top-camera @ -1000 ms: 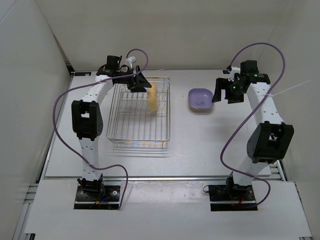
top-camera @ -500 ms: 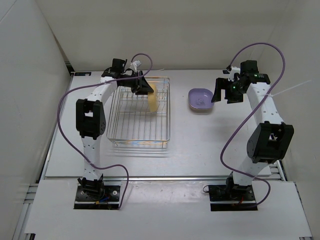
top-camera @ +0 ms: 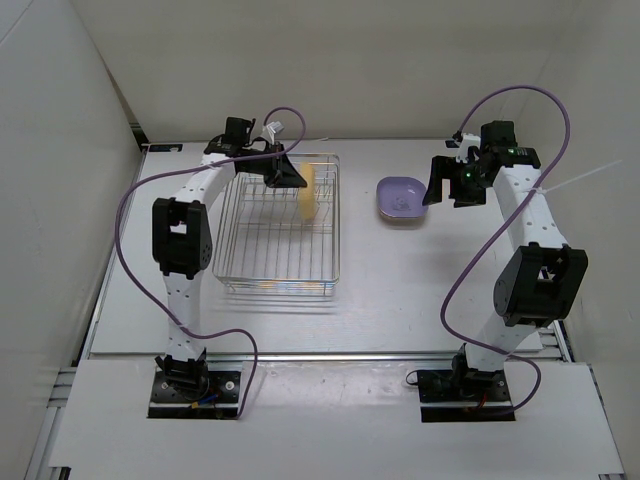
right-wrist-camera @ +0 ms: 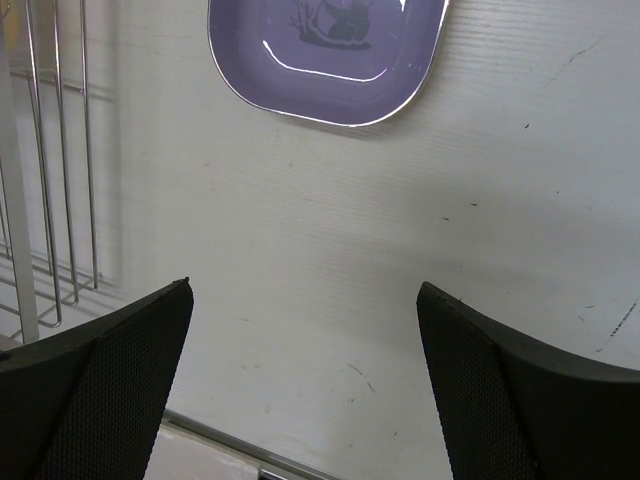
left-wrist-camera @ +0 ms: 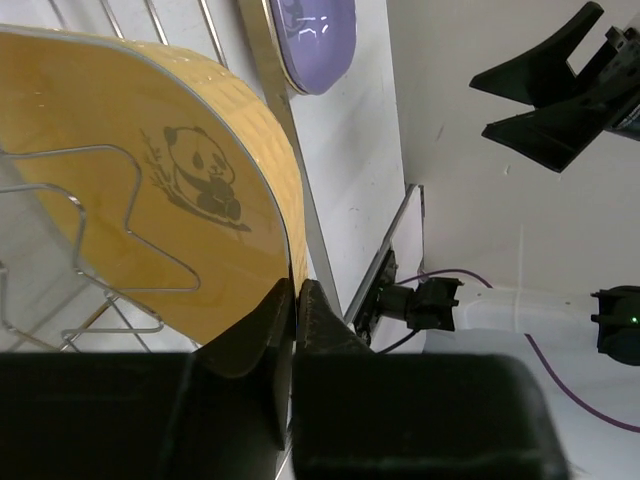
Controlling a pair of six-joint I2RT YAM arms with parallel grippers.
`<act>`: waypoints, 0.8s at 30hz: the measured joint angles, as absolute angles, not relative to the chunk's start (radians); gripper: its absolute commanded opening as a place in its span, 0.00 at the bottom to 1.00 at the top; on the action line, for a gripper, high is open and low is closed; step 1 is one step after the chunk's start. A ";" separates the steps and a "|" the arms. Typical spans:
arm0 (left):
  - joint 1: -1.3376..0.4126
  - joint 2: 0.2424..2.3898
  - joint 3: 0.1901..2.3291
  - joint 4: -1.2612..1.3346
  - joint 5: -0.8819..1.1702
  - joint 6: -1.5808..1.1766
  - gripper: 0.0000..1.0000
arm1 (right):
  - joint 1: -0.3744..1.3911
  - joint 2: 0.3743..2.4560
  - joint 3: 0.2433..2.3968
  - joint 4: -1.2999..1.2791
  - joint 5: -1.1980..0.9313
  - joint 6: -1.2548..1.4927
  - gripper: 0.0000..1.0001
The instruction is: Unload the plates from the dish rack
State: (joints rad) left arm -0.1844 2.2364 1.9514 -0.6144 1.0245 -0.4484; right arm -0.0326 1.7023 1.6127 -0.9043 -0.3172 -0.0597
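1. Silver wire dish rack [top-camera: 278,283] is sitting on the white surface [top-camera: 400,280], left of centre, in front of the left arm.
2. One yellow plate [top-camera: 307,192] is standing on edge inside the dish rack, near its far right corner, among the upright divider wires.
3. Left pincer [left-wrist-camera: 295,300] is reaching into the rack from the far left and clamping the yellow plate's rim, with both fingers pressing on the edge.
4. A panda print [left-wrist-camera: 200,170] is showing on the yellow plate's face in the left wrist view, and a bent rack wire is crossing in front of the plate.
5. The purple plate [top-camera: 402,198] is lying flat and face up on the surface, right of the rack and apart from it.
6. Right pincer [right-wrist-camera: 305,288] is hovering above the bare surface just beside the purple plate. Its fingers are standing wide apart, holding nothing and touching nothing.
7. In the right wrist view the rack's wires are showing at the left edge, with the purple plate at the top.
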 measured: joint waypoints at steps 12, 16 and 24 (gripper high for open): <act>-0.189 2.236 1.933 -0.585 1.058 -0.479 0.11 | -0.033 1.702 1.604 -0.904 -0.321 -0.060 0.95; -0.185 2.235 1.899 -0.536 1.089 -0.519 0.11 | -0.033 1.702 1.604 -0.904 -0.321 -0.060 0.95; -0.181 2.224 1.828 -0.389 1.166 -0.669 0.11 | -0.033 1.702 1.591 -0.906 -0.322 -0.061 0.95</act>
State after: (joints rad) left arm -0.1806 2.2242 1.8282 -0.3885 1.1660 -0.6693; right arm -0.0326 1.7016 1.5913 -0.9058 -0.3218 -0.0608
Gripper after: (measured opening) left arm 0.122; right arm 0.951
